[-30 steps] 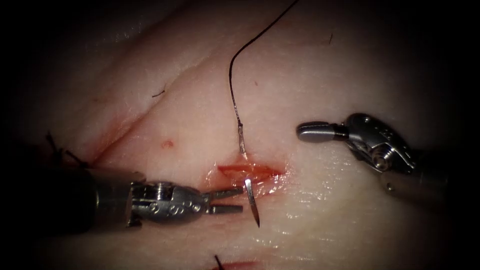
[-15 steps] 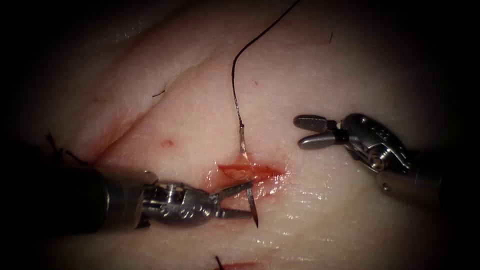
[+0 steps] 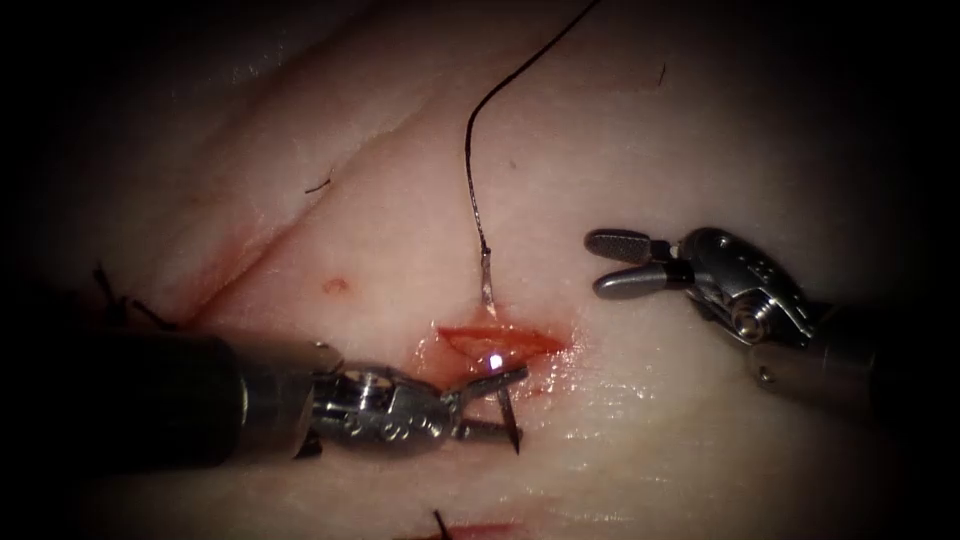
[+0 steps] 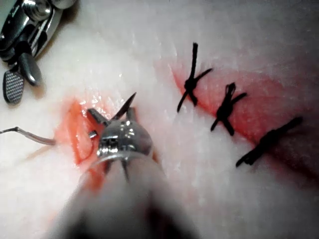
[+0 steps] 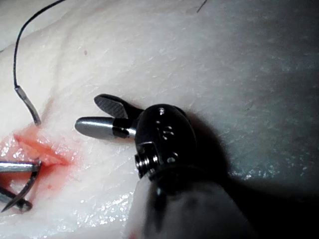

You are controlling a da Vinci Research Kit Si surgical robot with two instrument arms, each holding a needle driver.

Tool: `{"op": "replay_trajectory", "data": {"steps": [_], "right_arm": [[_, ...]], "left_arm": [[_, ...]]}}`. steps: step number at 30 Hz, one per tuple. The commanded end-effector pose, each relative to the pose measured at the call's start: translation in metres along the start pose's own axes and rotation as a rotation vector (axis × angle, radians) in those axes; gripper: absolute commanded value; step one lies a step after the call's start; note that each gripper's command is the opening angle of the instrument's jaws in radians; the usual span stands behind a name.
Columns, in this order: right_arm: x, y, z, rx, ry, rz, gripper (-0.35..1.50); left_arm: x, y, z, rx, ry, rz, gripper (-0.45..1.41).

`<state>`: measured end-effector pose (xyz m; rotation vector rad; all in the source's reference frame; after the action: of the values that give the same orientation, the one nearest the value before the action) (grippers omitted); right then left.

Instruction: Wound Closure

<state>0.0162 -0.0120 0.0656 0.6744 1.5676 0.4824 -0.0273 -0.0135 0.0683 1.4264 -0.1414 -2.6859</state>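
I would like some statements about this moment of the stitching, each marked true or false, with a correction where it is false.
1. The needle passes through the tissue, with its tip out below the cut and its tail end out above it. True.
2. The right tool holds the thread. False: its jaws stand open, to the right of the cut, holding nothing.
3. The left tool has its open jaws on either side of the needle near the tip. True.
4. The thread is cut loose from the needle. False: it runs from the needle's tail end up across the tissue.
5. Finished knots lie on a second cut, seen in the left wrist view. True.
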Motion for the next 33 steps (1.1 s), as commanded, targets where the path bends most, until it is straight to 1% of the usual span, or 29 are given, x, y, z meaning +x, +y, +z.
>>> {"op": "replay_trajectory", "data": {"steps": [1,3,5,7,9,10,13,19,24,28,32,33], "right_arm": [[-0.0002,0.0006,0.0008,0.002,0.002,-0.002,0.44],[-0.0002,0.0006,0.0008,0.002,0.005,-0.002,0.44],[-0.0002,0.0005,0.0008,0.002,0.008,-0.002,0.41],[-0.0002,0.0005,0.0008,0.002,0.011,-0.002,0.36],[-0.0002,0.0005,0.0008,0.001,0.017,-0.001,0.27],[-0.0002,0.0005,0.0008,0.001,0.022,-0.001,0.24],[-0.0002,0.0005,0.0008,0.001,0.025,0.0,0.22],[-0.0002,0.0003,0.0009,0.001,0.028,0.0,0.2],[-0.0003,0.0001,0.001,0.001,0.028,0.0,0.2],[-0.0003,-0.0001,0.001,0.002,0.028,0.0,0.19],[-0.0004,-0.0004,0.0012,0.004,0.027,0.029,0.07],[-0.0004,-0.0005,0.0012,0.004,0.027,0.035,0.05]], "left_arm": [[-0.0003,-0.0001,0.0008,0.006,0.0,-0.001,0.49],[-0.0004,-0.0002,0.0008,0.011,0.0,-0.001,0.46],[-0.0005,-0.0003,0.0008,0.021,-0.003,-0.002,0.32],[-0.0005,-0.0003,0.0008,0.033,-0.008,-0.003,0.12],[-0.0004,-0.0001,0.0006,0.046,-0.009,-0.004,-0.38],[-0.0004,-0.0001,0.0005,0.05,-0.005,-0.005,-0.45],[-0.0001,0.0002,0.0,0.063,0.006,-0.002,-0.45],[0.0018,0.0003,-0.0011,0.011,0.098,-0.189,-0.45],[0.0041,-0.0002,-0.0024,-0.047,0.243,-0.359,-0.45],[0.0059,-0.0007,-0.0035,-0.09,0.331,-0.48,-0.45],[0.0072,-0.0008,-0.0046,-0.147,0.42,-0.603,-0.45],[0.0075,-0.0007,-0.0049,-0.173,0.44,-0.651,-0.45]]}}
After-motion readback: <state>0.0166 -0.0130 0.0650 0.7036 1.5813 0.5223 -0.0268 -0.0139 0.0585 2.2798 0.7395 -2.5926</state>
